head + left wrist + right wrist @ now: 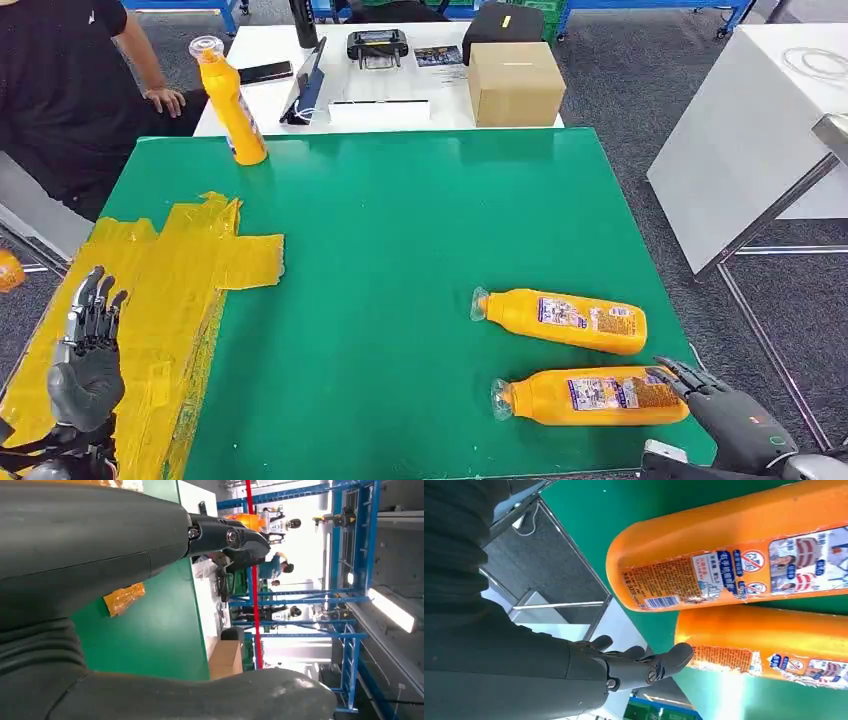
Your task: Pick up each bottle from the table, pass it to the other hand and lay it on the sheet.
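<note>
Lower right of head view: my right hand (735, 415) is spread, fingertips at the base of the nearer orange plastic bottle (590, 396) lying on the green table (400, 250); not gripped yet. Second orange bottle (565, 320) lies just beyond it. Lower left: my left hand (88, 350) is spread, empty, above the yellow taped sheet (170, 270). Third bottle (228, 100) stands upper left. I judge this the pick-up step; next I must close around the near bottle's body.
</note>
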{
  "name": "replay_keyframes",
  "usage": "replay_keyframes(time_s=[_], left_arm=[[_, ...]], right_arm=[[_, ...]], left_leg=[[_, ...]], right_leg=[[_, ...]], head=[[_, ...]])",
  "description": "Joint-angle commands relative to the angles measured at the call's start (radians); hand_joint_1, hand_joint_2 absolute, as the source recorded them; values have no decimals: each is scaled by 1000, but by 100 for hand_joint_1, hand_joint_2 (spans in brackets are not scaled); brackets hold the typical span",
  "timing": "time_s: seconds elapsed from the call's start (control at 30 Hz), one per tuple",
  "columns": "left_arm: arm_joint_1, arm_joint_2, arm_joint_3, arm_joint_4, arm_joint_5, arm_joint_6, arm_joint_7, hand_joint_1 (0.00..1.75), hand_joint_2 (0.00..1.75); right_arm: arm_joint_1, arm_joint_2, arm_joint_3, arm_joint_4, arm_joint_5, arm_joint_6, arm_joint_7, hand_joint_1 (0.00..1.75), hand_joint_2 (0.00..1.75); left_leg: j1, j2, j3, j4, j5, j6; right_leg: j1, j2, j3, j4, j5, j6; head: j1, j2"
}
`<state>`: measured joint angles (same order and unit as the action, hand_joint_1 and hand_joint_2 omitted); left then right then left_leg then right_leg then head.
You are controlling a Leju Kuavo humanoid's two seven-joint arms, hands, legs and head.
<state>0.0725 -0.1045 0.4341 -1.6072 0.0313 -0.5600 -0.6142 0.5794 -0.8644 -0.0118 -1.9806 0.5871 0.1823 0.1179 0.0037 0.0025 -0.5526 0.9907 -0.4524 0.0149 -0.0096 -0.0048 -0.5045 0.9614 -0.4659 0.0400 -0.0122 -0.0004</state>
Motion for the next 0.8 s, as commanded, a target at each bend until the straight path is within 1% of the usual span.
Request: replay_keyframes(time_s=[0.03,0.2,0.27,0.5,0.8], left_arm=[[-33,15,-16,65,3,-1,2,0,0],[-33,15,-16,65,3,-1,2,0,0],[-37,17,-17,67,6,-4,3,0,0],[-51,19,-25,85,14,-12,9,0,0],[-61,21,-30,103,24,-21,12,0,0]], right_arm=[[-25,18,7,46,-4,8,1,0,175],[-25,18,7,46,-4,8,1,0,175],[-54,17,25,64,-1,16,5,0,175],[-205,17,115,158,21,66,-8,0,175],[-332,41,215,247,57,107,-28,0,175]], left_leg=[[1,-2,1,-1,0,0],[0,-1,1,-1,0,0],[1,-1,1,-1,0,0],[1,0,2,-2,1,0],[2,1,3,-2,1,-1]], right_leg=[[1,-1,2,-2,0,-1],[1,-1,2,-2,0,-1],[1,-1,2,-2,0,-1],[1,1,3,-3,1,-1],[2,1,4,-4,2,-1]], head=[[0,0],[0,0],[0,0],[0,0],[0,0]])
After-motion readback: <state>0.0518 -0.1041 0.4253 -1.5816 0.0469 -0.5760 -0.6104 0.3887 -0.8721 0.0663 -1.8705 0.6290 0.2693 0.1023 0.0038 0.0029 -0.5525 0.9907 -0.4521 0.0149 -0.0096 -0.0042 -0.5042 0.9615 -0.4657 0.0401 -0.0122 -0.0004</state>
